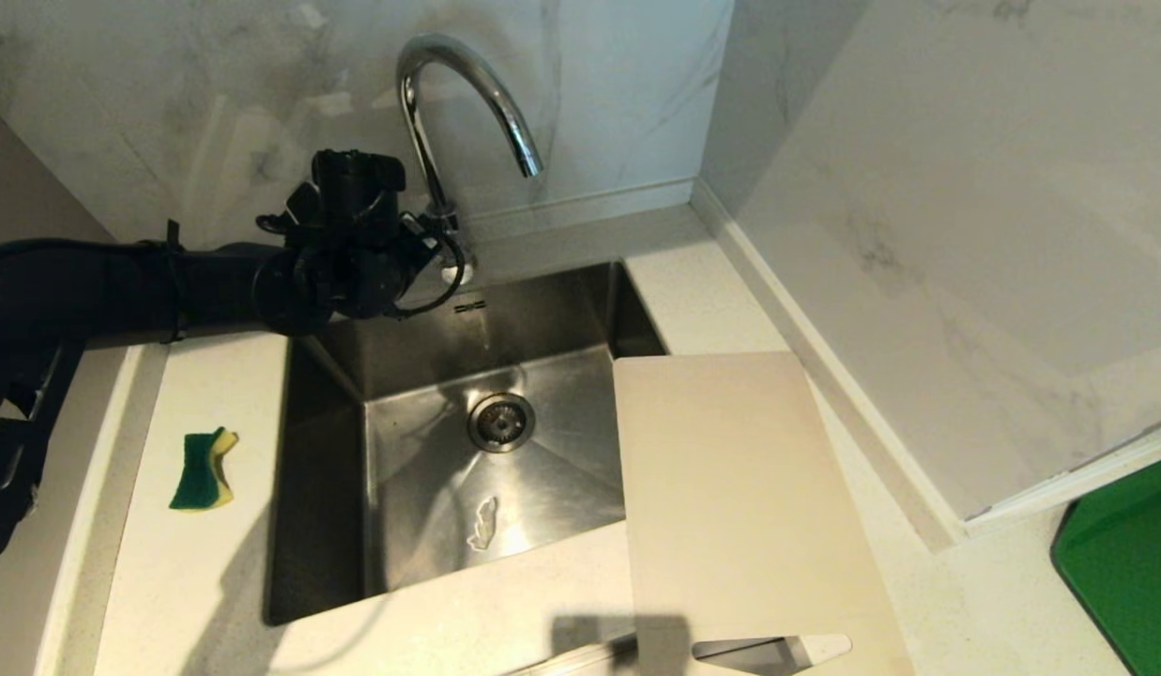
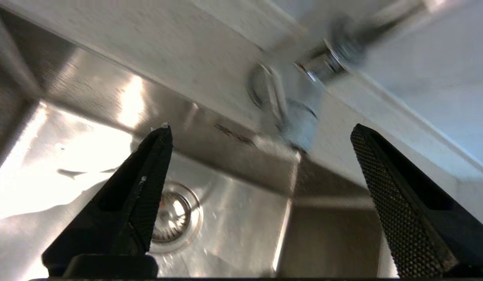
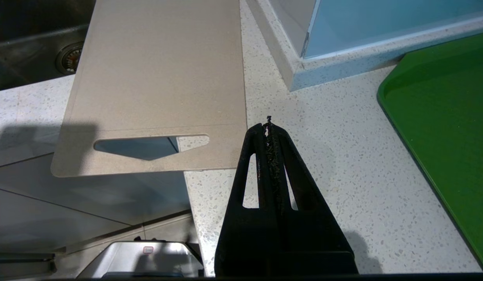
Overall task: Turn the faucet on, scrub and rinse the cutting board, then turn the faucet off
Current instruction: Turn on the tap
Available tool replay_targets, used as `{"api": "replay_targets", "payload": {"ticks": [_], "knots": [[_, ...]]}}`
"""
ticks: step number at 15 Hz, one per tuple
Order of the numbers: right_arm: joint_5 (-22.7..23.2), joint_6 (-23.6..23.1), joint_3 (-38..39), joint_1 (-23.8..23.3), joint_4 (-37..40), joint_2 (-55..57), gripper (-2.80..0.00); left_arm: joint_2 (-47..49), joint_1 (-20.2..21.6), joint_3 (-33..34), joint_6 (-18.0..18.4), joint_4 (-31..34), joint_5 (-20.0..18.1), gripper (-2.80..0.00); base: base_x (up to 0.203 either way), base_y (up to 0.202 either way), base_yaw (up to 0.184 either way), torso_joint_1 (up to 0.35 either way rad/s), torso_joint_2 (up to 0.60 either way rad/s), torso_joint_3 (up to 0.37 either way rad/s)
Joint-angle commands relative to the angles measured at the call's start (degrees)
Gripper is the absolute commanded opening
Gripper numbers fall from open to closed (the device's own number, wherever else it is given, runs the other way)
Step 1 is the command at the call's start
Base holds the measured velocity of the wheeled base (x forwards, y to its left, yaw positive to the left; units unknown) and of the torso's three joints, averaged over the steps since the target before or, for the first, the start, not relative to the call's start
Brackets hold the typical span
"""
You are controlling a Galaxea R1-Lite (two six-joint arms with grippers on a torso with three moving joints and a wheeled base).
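Left jaws wide beside faucet (image 1: 439, 113)

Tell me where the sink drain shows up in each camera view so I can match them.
Head view: the sink drain is centre, on the basin floor.
Left wrist view: low, beside the left gripper's finger.
Right wrist view: upper left corner, beside the cutting board.
Shared landmark: the drain itself appears in all three.

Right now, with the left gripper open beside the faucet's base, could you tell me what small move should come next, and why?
Probably ease the left gripper a little further toward the faucet base until its side lever sits between the fingers. The jaws stand wide open and empty, no water runs from the spout, and the cutting board lies dry on the counter, overhanging the sink edge.
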Motion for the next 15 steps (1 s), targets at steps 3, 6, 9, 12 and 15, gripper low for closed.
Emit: {"api": "replay_targets", "payload": {"ticks": [3,6,9,12,15], "knots": [[0.01,0.00,0.00,-0.03,-0.04,0.00,-2.80,1.17,1.66,-0.09,1.54,-3.53,2.28,0.00,0.000,0.000,0.000,0.000,0.00,0.000],[0.01,0.00,0.00,0.03,-0.04,-0.05,-2.80,2.37,1.67,-0.09,4.32,-7.71,2.99,0.00,0.000,0.000,0.000,0.000,0.00,0.000],[0.01,0.00,0.00,0.04,-0.04,0.02,-2.80,3.43,1.56,-0.17,4.39,-9.08,2.96,0.00,0.000,0.000,0.000,0.000,0.00,0.000],[0.01,0.00,0.00,0.04,-0.04,0.03,-2.80,4.61,1.50,-0.17,4.39,-10.70,2.92,0.00,0.000,0.000,0.000,0.000,0.00,0.000],[0.01,0.00,0.00,0.04,-0.04,0.04,-2.80,5.20,1.58,-0.25,4.74,-12.21,2.81,0.00,0.000,0.000,0.000,0.000,0.00,0.000]]}}
